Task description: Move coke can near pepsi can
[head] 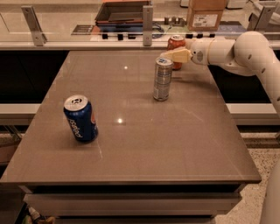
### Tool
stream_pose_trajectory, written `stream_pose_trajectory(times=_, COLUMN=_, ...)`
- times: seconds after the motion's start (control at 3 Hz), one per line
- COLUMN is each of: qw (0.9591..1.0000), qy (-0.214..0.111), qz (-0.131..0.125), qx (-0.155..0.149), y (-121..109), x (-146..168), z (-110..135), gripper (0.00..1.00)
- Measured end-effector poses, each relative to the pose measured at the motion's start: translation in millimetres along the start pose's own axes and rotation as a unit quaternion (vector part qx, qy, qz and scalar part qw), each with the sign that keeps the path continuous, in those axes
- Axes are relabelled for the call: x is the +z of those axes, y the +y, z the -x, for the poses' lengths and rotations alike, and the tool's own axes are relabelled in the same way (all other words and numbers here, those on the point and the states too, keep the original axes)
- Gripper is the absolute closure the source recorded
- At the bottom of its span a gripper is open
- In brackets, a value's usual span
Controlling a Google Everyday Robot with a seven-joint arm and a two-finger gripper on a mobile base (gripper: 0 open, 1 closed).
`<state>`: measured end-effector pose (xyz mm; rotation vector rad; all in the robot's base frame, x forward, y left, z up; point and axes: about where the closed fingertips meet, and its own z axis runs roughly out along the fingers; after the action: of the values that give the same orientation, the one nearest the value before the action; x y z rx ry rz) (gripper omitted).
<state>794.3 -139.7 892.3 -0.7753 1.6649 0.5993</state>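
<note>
The orange-red coke can (pixel 176 42) stands upright at the table's far right edge. My gripper (pixel 169 52) reaches in from the right at the coke can, and its cream tip crosses in front of the can's lower half. The dark blue pepsi can (pixel 81 118) stands, slightly tilted, on the near left of the table, far from the coke can and the gripper.
A taller slim silver-grey can (pixel 162 78) stands just in front and left of the coke can, close to the gripper. The grey table (pixel 144 148) ends at a counter with a cardboard box (pixel 205 14) and a dark tray (pixel 123 12) behind.
</note>
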Motion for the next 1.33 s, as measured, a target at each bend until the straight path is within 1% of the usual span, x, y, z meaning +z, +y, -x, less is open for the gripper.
stream_pose_trajectory(times=0.67, qw=1.0, qy=0.0, qz=0.005, qx=0.001, y=3.8, x=6.0, z=-0.6, gripper=0.64)
stream_pose_trajectory(times=1.0, qw=1.0, qy=0.0, qz=0.008, qx=0.001, y=5.9, x=9.2, z=-1.0, gripper=0.88)
stream_pose_trajectory(times=1.33, qw=1.0, qy=0.001, qz=0.01, qx=0.001, y=7.6, x=11.9, z=-1.3, gripper=1.0)
